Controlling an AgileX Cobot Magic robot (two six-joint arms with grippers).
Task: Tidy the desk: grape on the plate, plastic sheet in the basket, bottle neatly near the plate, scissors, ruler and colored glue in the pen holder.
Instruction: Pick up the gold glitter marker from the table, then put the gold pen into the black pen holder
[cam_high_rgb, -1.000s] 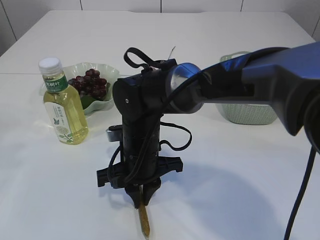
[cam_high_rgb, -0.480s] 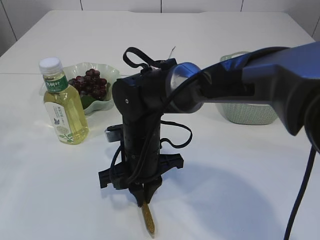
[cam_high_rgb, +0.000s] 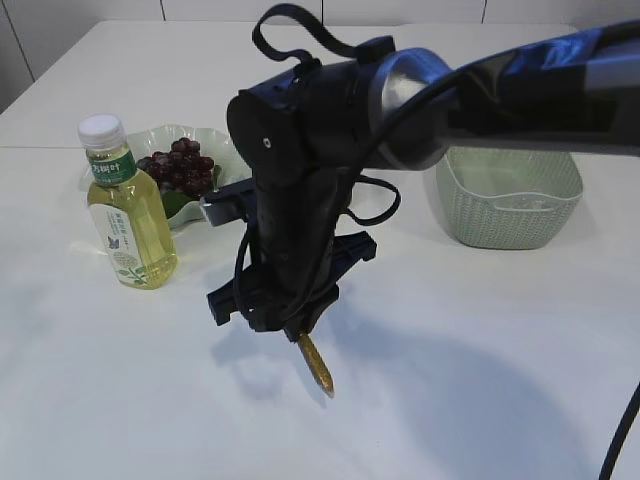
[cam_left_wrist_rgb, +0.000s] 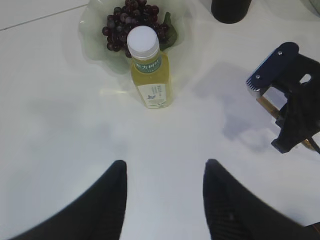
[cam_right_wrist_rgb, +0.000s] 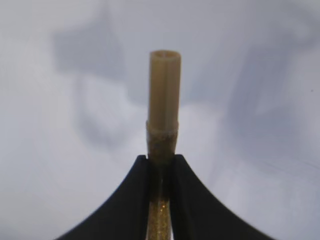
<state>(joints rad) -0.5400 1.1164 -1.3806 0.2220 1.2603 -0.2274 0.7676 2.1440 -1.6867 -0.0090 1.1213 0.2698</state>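
Right wrist view, right gripper (cam_right_wrist_rgb: 161, 165) clamped on gold glitter glue tube (cam_right_wrist_rgb: 163, 100), held above table (cam_right_wrist_rgb: 50, 150), left gripper (cam_left_wrist_rgb: 162, 200) parted, empty.

- The dark pen holder (cam_left_wrist_rgb: 230, 10) is cut off by the left wrist view's top edge.
- The right arm hides the plate's (cam_high_rgb: 160, 140) right rim in the exterior view.
- The glue stick's (cam_right_wrist_rgb: 163, 150) middle is pinched between the right gripper's (cam_right_wrist_rgb: 161, 172) fingers, hidden.
- The tabletop (cam_right_wrist_rgb: 260, 100) behind is blurred.

Glittery gold glue tube (cam_right_wrist_rgb: 163, 145), glossy white table (cam_high_rgb: 480, 360)
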